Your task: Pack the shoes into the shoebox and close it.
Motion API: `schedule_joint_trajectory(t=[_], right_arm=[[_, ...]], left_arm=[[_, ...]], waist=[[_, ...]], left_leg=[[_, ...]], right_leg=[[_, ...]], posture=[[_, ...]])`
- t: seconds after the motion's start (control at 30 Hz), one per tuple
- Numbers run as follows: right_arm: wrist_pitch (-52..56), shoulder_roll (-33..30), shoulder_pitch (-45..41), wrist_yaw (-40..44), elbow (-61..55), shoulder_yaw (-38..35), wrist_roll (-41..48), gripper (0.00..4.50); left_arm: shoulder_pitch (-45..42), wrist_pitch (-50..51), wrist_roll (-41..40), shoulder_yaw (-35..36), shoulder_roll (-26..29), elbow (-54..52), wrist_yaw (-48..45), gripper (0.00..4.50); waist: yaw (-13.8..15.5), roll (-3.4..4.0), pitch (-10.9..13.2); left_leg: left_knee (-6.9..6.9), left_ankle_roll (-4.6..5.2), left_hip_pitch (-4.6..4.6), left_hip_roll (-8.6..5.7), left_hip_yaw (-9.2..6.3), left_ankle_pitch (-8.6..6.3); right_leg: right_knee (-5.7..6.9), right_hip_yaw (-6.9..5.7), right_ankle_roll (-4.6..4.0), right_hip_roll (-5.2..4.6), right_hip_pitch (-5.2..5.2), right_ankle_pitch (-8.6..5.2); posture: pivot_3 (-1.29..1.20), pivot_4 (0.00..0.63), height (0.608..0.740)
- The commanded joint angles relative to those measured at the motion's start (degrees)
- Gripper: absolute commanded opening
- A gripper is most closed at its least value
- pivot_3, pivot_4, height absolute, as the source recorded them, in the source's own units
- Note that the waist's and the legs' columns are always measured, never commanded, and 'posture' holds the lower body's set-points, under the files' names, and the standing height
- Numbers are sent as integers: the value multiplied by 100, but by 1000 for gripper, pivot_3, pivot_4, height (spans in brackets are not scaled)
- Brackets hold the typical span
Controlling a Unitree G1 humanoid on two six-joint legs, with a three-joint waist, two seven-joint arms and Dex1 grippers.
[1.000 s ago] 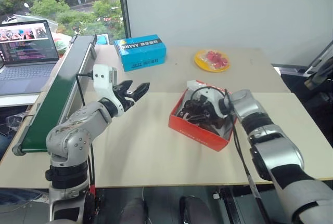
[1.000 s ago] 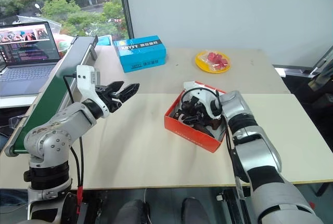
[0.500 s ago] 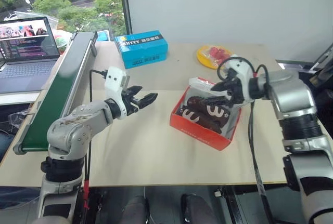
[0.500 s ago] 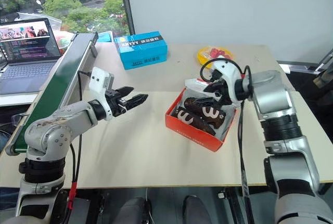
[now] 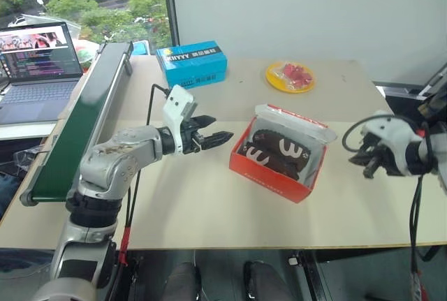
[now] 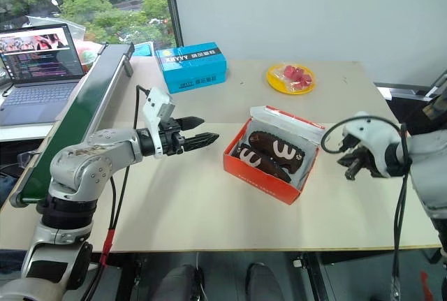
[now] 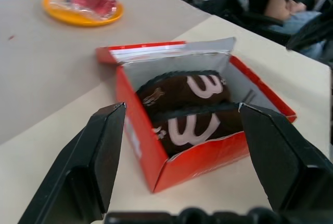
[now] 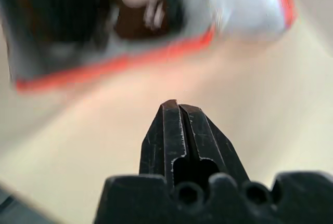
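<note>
The red-orange shoebox (image 5: 269, 175) lies open in the middle of the table, its lid (image 5: 297, 119) tilted up at the far side. Both dark brown shoes (image 5: 279, 151) lie side by side inside it, cream markings showing. My left gripper (image 5: 222, 137) hovers just left of the box, pointing at it, open and empty; in the left wrist view its fingers (image 7: 99, 156) frame the shoebox (image 7: 151, 146) and the shoes (image 7: 182, 99). My right gripper (image 5: 369, 165) hangs to the right of the box, apart from it, shut with nothing in it (image 8: 178, 108).
A blue box with white lettering (image 5: 192, 65) sits at the far left of the table. A yellow plate (image 5: 289, 77) with red items stands at the back. A green conveyor (image 5: 70, 126) runs along the left edge, with a laptop (image 5: 31, 60) beyond it.
My right gripper has pulled out of the box, swung away to the right and shut. My left gripper has moved right, closer to the box. The shoes now lie uncovered in the box.
</note>
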Motion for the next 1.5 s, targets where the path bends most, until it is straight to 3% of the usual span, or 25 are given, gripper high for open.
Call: schedule_joint_trajectory(t=[0.03,0.33,0.67,0.83,1.07,1.17,1.33,1.5], right_arm=[[23,397,141,-398,-196,34,125,18],[-706,1572,-189,-811,428,1474,-107,18],[-621,3100,-1558,-972,436,2128,127,18],[-443,3197,-1708,-978,282,2117,217,18],[215,2294,-301,-933,-569,1268,764,18],[461,2371,38,-1207,-631,863,968,18],[203,3553,368,-2350,183,-229,1114,18],[-1190,4454,214,-3295,1543,-900,981,18]], left_arm=[[-239,-220,129,-37,-18,78,-206,3704],[-270,-182,299,23,69,94,-332,3704],[-58,-95,374,34,129,-68,-213,3704],[-44,-78,399,20,142,-93,-219,3704],[-46,-107,466,18,142,-47,-248,3704],[-58,-113,483,29,120,-30,-271,3704],[-100,-204,507,-41,84,22,-426,3704],[-181,-276,510,24,98,-22,-488,3704]], waist=[[-40,0,0],[-86,-1,1],[-86,-1,1],[-27,-1,1],[58,-1,1],[21,-1,1],[-70,-6,-2],[-78,-6,-2]], left_leg=[[0,0,5,1,-2,0],[0,1,4,-3,-10,0],[3,1,6,6,-21,0],[10,2,2,1,-12,0],[10,5,-4,-1,-4,-2],[19,6,-4,-3,-2,-2],[11,5,18,8,-12,-2],[10,4,8,3,-5,-2]], right_leg=[[1,4,0,2,1,0],[1,7,8,4,4,-5],[9,10,7,15,2,-1],[13,2,8,6,4,-1],[9,-8,8,2,6,-1],[15,-7,8,0,7,-1],[18,8,4,20,16,-1],[15,7,5,12,9,-1]], posture=[[0,150,740],[0,150,740],[0,150,740],[0,150,740],[0,150,740],[0,150,740],[0,150,740],[0,150,740]])
